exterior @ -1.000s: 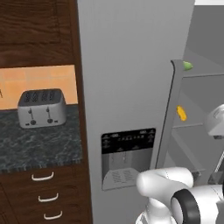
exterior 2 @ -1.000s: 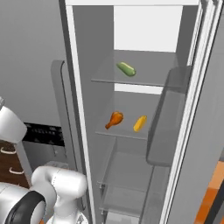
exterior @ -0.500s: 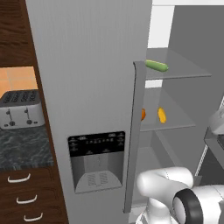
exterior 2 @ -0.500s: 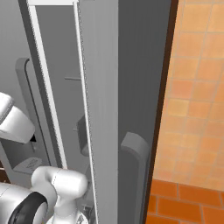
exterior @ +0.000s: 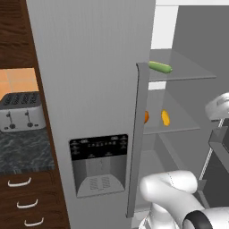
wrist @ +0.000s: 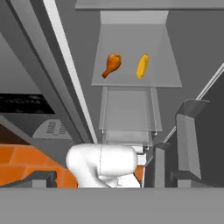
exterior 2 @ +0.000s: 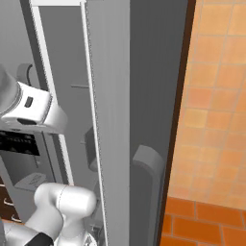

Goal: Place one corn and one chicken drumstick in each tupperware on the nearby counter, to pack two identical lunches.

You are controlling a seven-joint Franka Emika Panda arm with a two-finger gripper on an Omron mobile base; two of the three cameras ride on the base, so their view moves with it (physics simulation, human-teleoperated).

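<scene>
Task barely begun, by the look of it: drumstick (wrist: 112,64) & corn (wrist: 142,66) sit side by side, apart, on a fridge shelf (wrist: 166,81). Jaws wide, holding nothing. Cucumber (exterior: 160,67) on shelf above. Nothing packed that I can see; all picks & placing left.
</scene>
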